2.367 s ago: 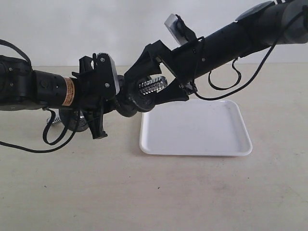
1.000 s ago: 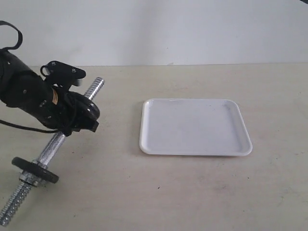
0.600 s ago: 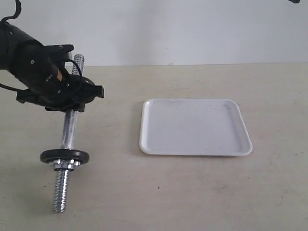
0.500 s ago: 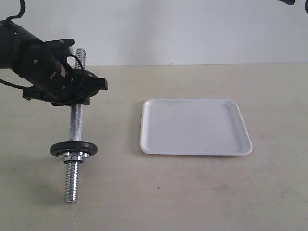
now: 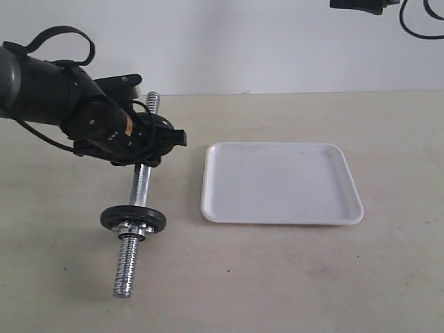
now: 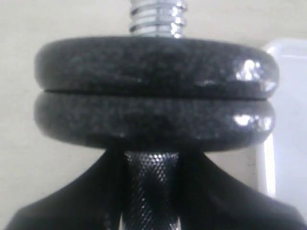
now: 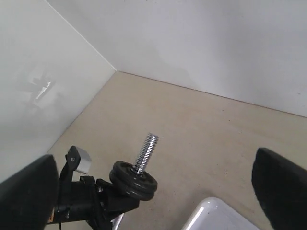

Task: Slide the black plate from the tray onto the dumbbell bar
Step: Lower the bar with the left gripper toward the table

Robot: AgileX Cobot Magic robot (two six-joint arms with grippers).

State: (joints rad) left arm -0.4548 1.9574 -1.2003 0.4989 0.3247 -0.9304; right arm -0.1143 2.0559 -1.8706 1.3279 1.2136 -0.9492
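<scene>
My left gripper [image 5: 142, 154] is shut on the knurled middle of the dumbbell bar [image 5: 141, 187], with the fingers [image 6: 72, 201] on either side of the rod [image 6: 151, 187]. The bar hangs tilted over the table's left side. Two alike black plates [image 6: 156, 91] sit stacked on it just past my fingers, below the threaded end [image 6: 156, 17]; the right wrist view shows them [image 7: 133, 181] too. Another black disc [image 5: 132, 219] sits near the bar's lower end. The white tray [image 5: 281, 182] holds nothing. My right gripper [image 7: 153, 184] is open and high above the scene.
The bar's lower threaded end [image 5: 124, 274] reaches toward the table's front left. Part of the right arm [image 5: 361, 5] shows at the top right edge. A pale wall stands behind the beige table [image 5: 277, 277].
My left arm has moved right toward the tray, swinging the bar from a slant to nearly upright in the view. The right arm withdrew upward from the bar.
</scene>
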